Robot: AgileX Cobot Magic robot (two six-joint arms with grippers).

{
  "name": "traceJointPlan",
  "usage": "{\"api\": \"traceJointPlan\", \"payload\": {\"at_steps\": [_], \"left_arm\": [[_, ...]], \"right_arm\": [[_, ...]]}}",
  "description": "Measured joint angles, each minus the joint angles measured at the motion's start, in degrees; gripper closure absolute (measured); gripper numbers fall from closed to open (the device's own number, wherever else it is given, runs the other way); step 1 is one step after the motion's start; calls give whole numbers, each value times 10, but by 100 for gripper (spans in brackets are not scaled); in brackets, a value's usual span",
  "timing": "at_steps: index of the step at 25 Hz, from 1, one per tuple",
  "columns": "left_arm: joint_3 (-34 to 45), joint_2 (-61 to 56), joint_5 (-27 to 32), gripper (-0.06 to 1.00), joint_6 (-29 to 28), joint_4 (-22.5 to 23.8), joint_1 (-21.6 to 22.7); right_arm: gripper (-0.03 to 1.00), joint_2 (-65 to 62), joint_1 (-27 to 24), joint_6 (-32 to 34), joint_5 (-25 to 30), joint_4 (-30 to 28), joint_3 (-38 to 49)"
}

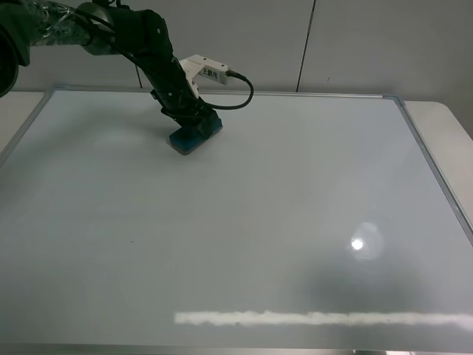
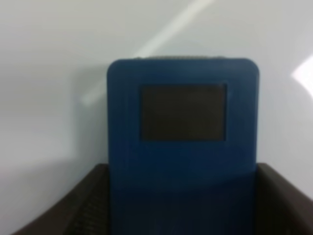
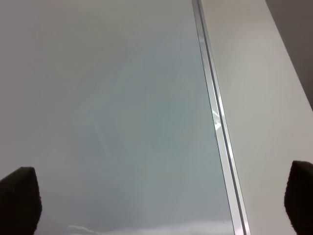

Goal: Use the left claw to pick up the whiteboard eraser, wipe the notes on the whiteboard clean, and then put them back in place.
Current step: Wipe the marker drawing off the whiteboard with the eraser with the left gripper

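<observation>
We find the dark fingers (image 2: 73, 205) of the left claw (image 1: 191, 124) closed on the two long sides of the whiteboard eraser (image 1: 195, 135), one finger on each flank, with the blue block (image 2: 182, 112) reaching out ahead of them and a darker rectangular patch on its upper face. In the high view the eraser sits low against the whiteboard (image 1: 236, 222), near the far edge and left of the middle, slightly tilted; we cannot tell whether its underside presses on the surface. Above the claw we see the white camera mount (image 1: 203, 72), a black cable (image 1: 240, 100) looping to its right, and the black arm running off to the upper left corner. The right gripper (image 3: 160, 200) does not show in the high view; its wrist camera shows both fingertips (image 3: 19, 196) wide apart with nothing between them, over the board's right side, beside the silver frame (image 3: 215, 122) and the pale table (image 3: 264, 98) beyond it. A bright spot (image 1: 358, 242) and a light strip (image 1: 318, 319) reflect on the near part of the board.
</observation>
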Motion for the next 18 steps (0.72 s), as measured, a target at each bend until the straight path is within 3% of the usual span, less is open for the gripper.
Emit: {"api": "traceJointPlan", "payload": {"at_steps": [7,18], "left_arm": [[0,3,-4,39,-1,-21,27],[-1,7,-48,39,10,-28,169]], "right_arm": [[-3,0,0,0,0,0,0],[-3,0,0,0,0,0,0]]}}
